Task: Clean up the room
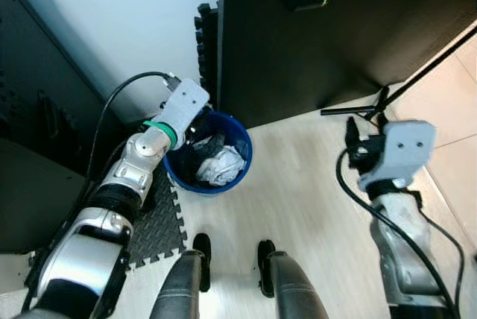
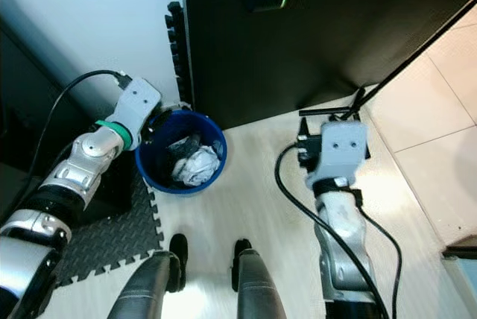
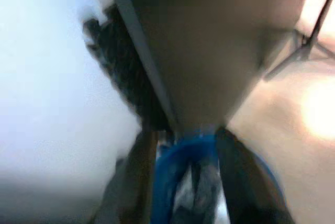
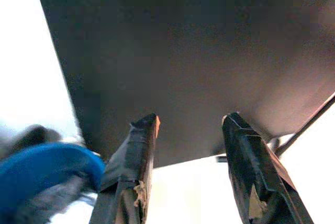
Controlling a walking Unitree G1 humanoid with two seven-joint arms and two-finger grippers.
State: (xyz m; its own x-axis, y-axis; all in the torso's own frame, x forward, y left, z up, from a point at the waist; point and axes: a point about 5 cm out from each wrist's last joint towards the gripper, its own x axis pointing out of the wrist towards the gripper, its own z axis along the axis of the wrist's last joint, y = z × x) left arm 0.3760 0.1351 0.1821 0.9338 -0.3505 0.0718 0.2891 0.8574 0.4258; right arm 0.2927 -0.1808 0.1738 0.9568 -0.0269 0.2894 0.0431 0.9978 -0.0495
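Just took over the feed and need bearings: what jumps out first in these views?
A blue bin on the pale floor, against a tall black panel, holds crumpled white paper and dark scraps. The left gripper hangs open at the bin's rim. The right gripper is open and empty, held above the floor off to the bin's right.

head eyes look steeply down; both wrist views share the blue bin.

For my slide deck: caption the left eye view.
Left gripper over round blue plastic bin holding crumpled white paper.
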